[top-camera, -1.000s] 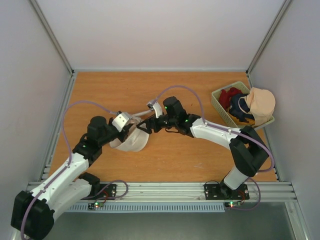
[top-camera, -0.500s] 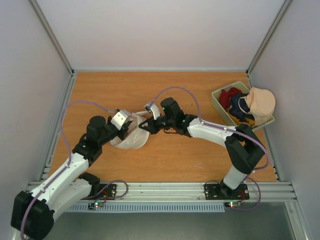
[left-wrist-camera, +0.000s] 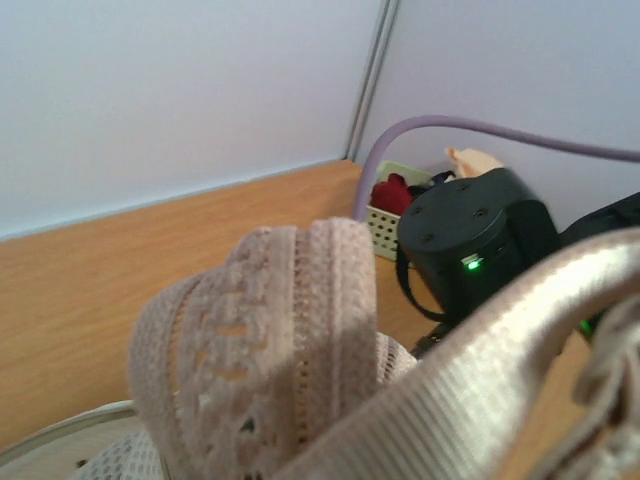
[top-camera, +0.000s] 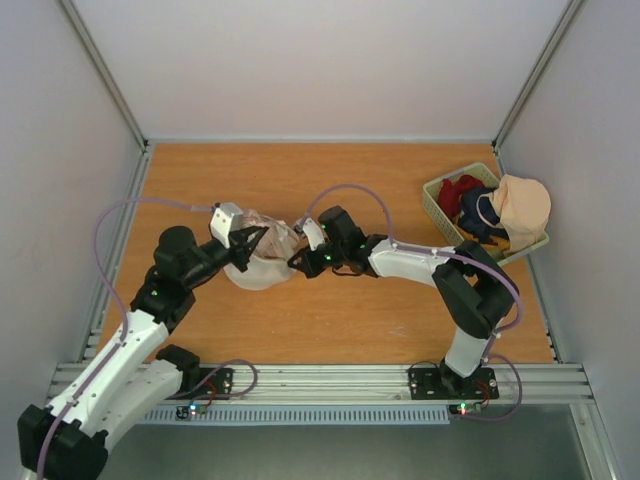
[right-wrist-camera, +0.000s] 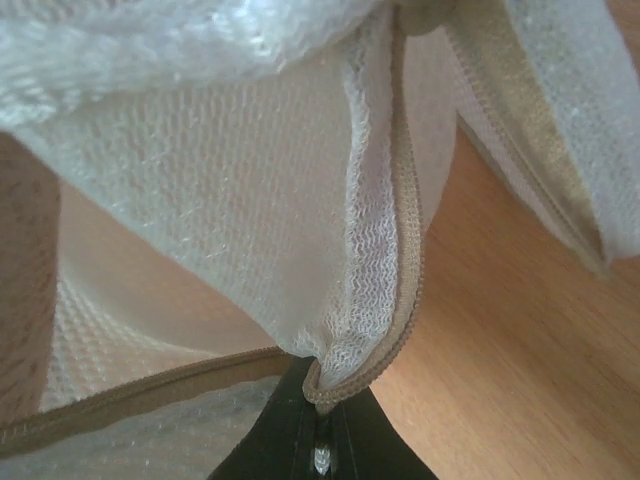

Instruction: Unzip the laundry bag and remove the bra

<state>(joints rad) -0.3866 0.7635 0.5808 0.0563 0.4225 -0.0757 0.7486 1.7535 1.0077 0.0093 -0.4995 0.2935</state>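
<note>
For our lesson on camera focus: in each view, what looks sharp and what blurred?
Top external: evenly lit, sharp throughout. Left wrist: the dusty pink-beige fabric bra fills the foreground, blurred; the black arm joint behind is clearer. Right wrist: the off-white mesh laundry bag shows crisp weave mid-frame, softer at the top.

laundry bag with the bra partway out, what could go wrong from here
1. The right gripper pinches only a thin fold of the laundry bag at its zipper edge. It may slip, and the bag would then lift with the bra.
2. The bra's lace bunches just above the mesh in the left wrist view and could snag on the zipper.
3. The left gripper sits close to the right one, so they could collide.
</note>
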